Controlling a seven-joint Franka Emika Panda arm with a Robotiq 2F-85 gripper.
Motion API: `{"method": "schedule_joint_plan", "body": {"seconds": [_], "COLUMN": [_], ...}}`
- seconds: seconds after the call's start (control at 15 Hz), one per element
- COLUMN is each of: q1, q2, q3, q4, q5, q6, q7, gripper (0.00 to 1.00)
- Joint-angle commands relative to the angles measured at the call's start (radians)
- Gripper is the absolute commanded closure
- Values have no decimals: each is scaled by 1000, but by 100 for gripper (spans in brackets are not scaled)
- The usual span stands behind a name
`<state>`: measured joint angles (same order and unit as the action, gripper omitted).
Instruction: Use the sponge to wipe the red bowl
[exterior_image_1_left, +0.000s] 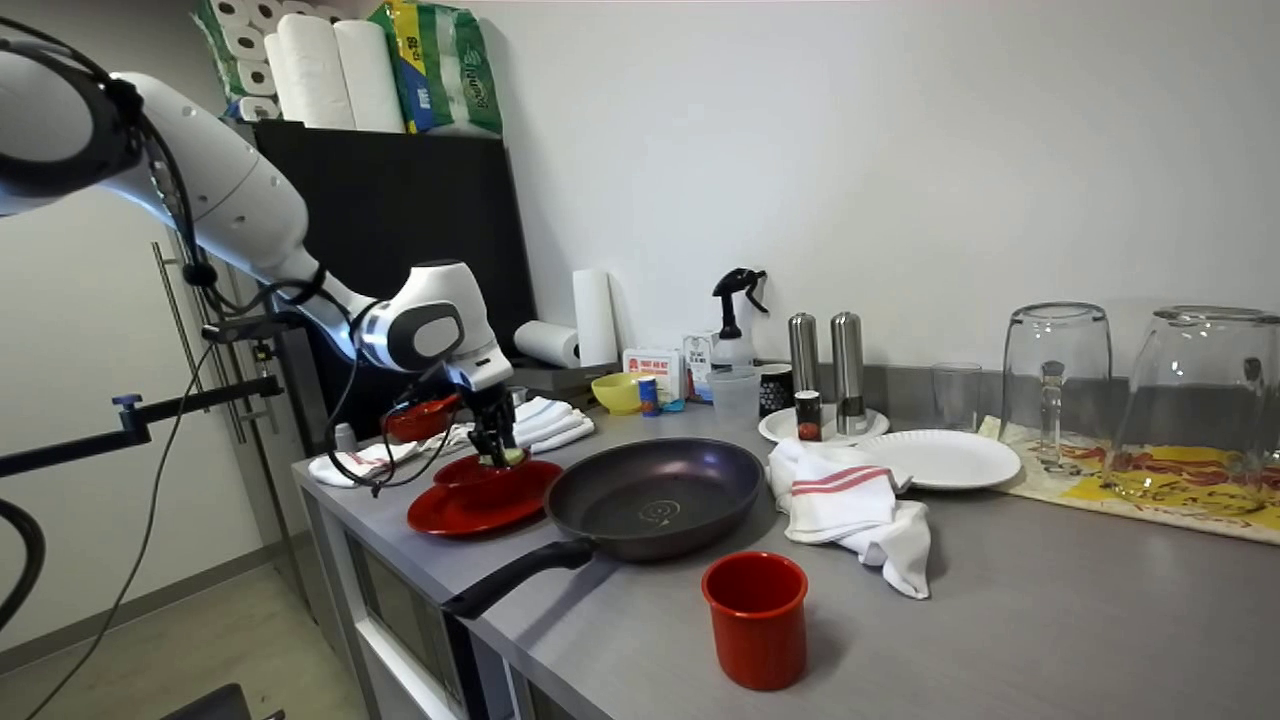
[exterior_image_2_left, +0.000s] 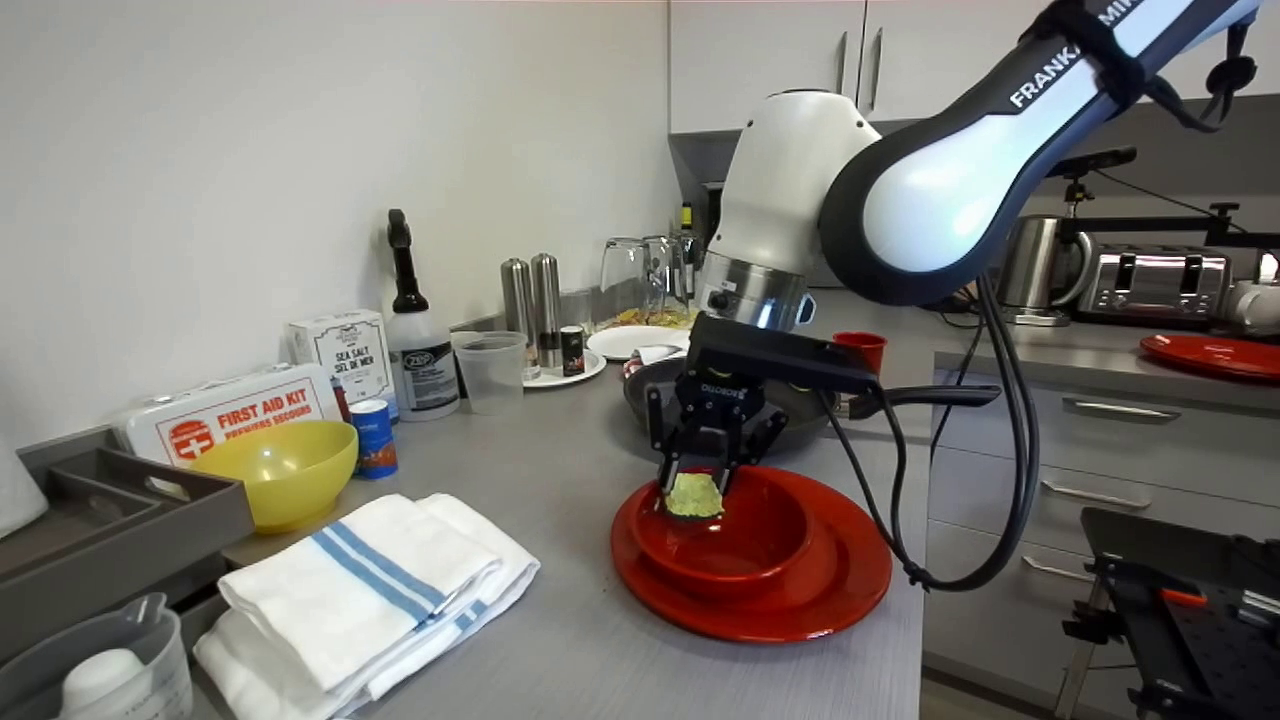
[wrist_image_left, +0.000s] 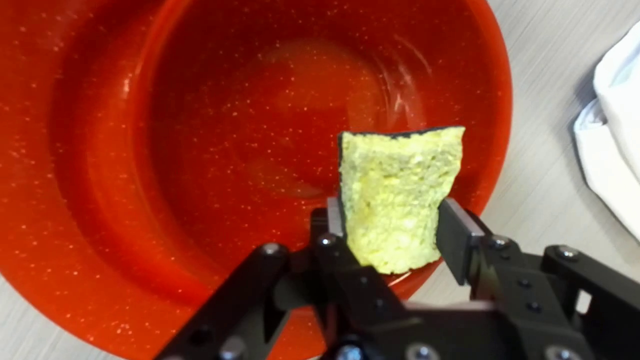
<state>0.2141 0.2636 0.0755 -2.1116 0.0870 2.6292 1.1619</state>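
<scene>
In the wrist view I see the gripper (wrist_image_left: 392, 219), fingers (wrist_image_left: 457, 232) partly spread, pinching the yellow sponge (wrist_image_left: 402, 200) from both sides, near the rim of the red bowl (wrist_image_left: 280, 115).

both exterior views bright, pretty evenly lit | red cup (exterior_image_1_left: 758, 630) throws a soft shadow frame-right | edge glass jug (exterior_image_1_left: 1195, 400) looks stretched (kinda warped tbh) | wrist view: glare streaks in red bowl (wrist_image_left: 300, 135), nearest bits of gripper (wrist_image_left: 392, 215) blurry

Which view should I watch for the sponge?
The wrist view: the sponge is largest there, its broad yellow-green face clear, gripped in the hand. Both exterior views show it much smaller; in an exterior view the hand partly covers the sponge.
</scene>
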Motion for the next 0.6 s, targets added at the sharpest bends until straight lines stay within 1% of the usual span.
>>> {"method": "schedule_joint_plan", "body": {"seconds": [0.0, 0.53], "q1": [0, 6], "q2": [-3, 13], "q3": [-9, -30], "q4": [-32, -43], "q5": [5, -22], "q6": [33, 27], "q7": [3, 15], "gripper": [77, 77]}}
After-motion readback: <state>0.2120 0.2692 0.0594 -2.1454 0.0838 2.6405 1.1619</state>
